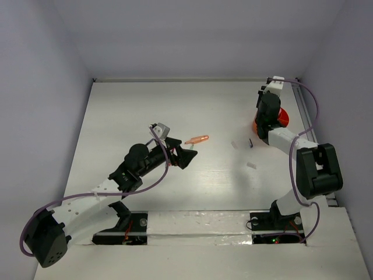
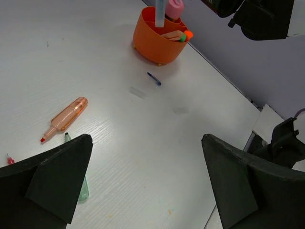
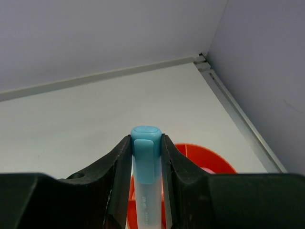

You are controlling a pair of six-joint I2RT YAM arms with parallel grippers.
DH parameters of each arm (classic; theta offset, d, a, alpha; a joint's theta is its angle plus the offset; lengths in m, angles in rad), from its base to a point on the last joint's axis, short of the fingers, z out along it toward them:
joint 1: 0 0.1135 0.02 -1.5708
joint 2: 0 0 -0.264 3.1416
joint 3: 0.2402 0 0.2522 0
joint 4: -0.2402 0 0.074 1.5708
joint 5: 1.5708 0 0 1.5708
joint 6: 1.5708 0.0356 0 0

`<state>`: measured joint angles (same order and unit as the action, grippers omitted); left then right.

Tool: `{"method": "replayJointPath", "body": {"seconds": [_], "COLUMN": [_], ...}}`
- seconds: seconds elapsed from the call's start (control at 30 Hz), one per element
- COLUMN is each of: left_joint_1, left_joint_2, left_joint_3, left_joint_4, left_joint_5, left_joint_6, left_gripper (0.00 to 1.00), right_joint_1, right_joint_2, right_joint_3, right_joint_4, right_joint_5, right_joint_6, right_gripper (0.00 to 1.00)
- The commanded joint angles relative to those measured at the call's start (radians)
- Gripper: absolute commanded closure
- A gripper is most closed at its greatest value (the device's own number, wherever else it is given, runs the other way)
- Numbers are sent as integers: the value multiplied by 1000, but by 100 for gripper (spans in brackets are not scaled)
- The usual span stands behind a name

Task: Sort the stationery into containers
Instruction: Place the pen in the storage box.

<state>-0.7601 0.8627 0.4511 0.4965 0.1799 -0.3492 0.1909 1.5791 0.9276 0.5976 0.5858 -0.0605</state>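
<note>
Both built same: left arm (image 1: 81,204) and right arm (image 1: 284,139) have white links with chunky black joint housings. Purple cable (image 1: 317,108) loops along each (same purple on both). Left gripper (image 2: 147,183) has matte black fingers (image 2: 57,181), flat wedge shape. Right gripper (image 3: 145,157) black too, inner faces curved. Black bases (image 1: 273,221), tiny green light (image 1: 271,239) under right one, red wires (image 1: 169,153) near left wrist.
</note>
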Motion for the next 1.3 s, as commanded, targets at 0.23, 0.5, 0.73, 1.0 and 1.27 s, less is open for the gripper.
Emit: {"method": "replayJointPath", "body": {"seconds": [0.23,0.5,0.73,1.0,1.27], "left_joint_1": [-4,-4,-4,-4,-4], "left_joint_2": [-19,-39,-44,-45,-47], "left_joint_3": [-9,-12,-11,-12,-11], "left_joint_4": [54,45,40,39,39], "left_joint_5": [3,-22,-26,-33,-31], "left_joint_6": [10,9,9,9,9], "left_gripper": [1,1,1,1,1], "right_joint_1": [-5,7,16,25,25], "right_joint_2": [-50,-88,-125,-165,-182], "right_joint_3": [-75,-111,-139,-167,-190], "right_joint_4": [65,39,21,-10,-24], "right_joint_5": [-30,-4,-4,-4,5], "right_joint_6": [45,56,57,114,125], "right_gripper": [100,75,68,60,59]}}
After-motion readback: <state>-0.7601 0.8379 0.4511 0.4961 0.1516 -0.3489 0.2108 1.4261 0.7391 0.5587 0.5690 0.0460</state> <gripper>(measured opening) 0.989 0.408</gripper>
